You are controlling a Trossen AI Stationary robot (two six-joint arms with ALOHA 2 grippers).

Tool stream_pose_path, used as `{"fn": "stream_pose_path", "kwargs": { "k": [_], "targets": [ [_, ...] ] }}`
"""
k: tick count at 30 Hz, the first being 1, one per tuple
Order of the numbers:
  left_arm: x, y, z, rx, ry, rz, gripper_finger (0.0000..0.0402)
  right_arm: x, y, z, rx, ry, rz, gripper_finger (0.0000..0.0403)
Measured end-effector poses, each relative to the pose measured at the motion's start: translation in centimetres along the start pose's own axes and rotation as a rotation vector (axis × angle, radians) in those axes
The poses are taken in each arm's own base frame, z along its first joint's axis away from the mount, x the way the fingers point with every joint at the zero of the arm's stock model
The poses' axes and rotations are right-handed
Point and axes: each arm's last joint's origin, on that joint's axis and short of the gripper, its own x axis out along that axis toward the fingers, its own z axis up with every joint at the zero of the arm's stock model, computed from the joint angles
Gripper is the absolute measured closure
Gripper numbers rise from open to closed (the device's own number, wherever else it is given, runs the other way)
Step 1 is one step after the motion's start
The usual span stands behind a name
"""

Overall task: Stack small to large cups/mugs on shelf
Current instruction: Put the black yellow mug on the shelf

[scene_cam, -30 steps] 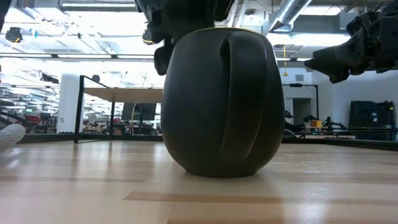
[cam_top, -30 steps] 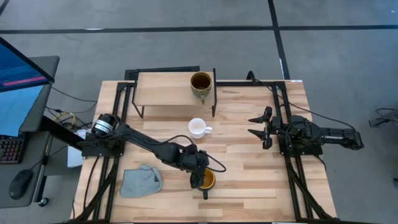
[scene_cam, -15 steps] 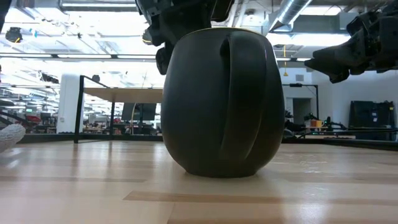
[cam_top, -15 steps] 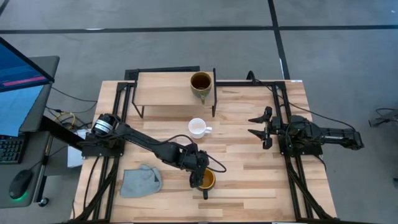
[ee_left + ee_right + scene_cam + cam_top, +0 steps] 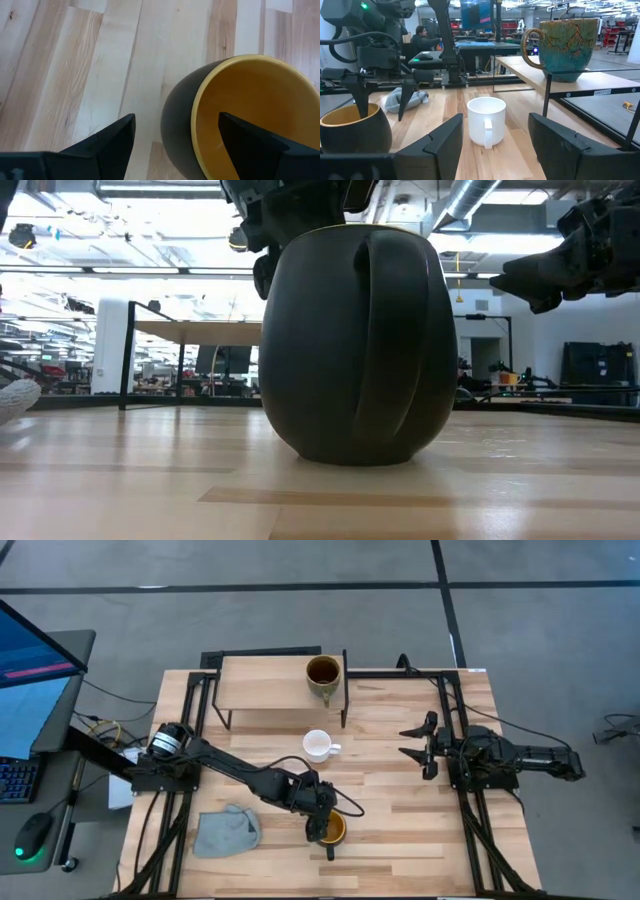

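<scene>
The white mug (image 5: 486, 121) stood on the desk (image 5: 517, 155), handle toward the camera. The olive-tan mug (image 5: 563, 46) sat up on the shelf (image 5: 580, 81). The left end effector (image 5: 383, 102) straddled the dark mug's (image 5: 353, 132) rim, fingers apart, beside the grey-blue cloth (image 5: 406, 97).

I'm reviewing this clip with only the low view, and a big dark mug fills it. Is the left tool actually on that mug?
Observer: The left tool straddles the dark mug's rim, one finger inside the yellow bowl, one outside; the fingers are open, not clamped.
Operator: Where are the other mugs?
Observer: The olive mug already stands on the shelf, at its right end. The small white mug stands upright on the table in front of the shelf.
Operator: And the right arm?
Observer: The right tool waits open at the table's right side, touching nothing.
</scene>
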Motion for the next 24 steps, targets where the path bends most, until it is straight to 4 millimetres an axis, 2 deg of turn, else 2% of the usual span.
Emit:
{"fn": "stream_pose_path", "kwargs": {
  "k": [8,18,24],
  "targets": [
    [-0.01,0.0,0.0,-0.004,0.003,-0.004,0.0132,0.0,0.0,0.0,0.0,0.0,0.0,0.0158],
    [0.0,-0.11,0.21,-0.013,-0.019,-0.017,0.0229,0.0,0.0,0.0,-0.001,0.0,0.0,0.0158],
    [-0.03,-0.3,0.62,0.01,-0.064,-0.031,0.0258,0.0,0.0,0.0,-0.001,0.0,0.0,0.0158]
  ]
}}
